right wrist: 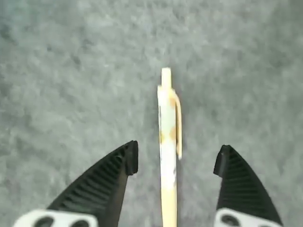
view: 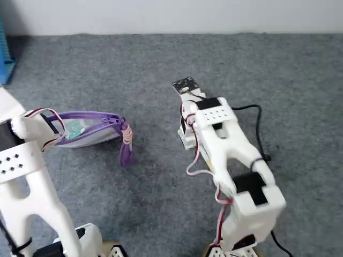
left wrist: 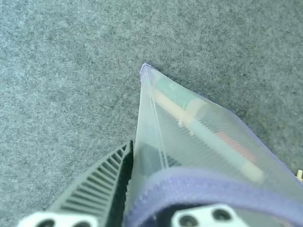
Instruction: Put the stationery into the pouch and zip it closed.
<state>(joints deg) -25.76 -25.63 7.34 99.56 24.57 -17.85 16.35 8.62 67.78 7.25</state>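
Observation:
A translucent pouch (view: 88, 130) with purple zipper trim lies on the grey carpet at the left, its purple tassel pull (view: 127, 151) hanging off its right end. My left gripper (view: 53, 127) is shut on the pouch's left end. In the left wrist view the pouch (left wrist: 199, 137) holds several pens, with one ribbed finger (left wrist: 97, 189) pressed against its wall. In the right wrist view a cream pen (right wrist: 167, 142) lies on the carpet between the spread fingers of my right gripper (right wrist: 177, 153), which is open and close above it. In the high view the right gripper (view: 187, 133) points down at mid-table.
Grey carpet (view: 161, 203) covers the whole table. A black cable (view: 258, 128) trails to the right of the right arm. A blue object (view: 5, 59) sits at the far left edge. A white wall runs along the back.

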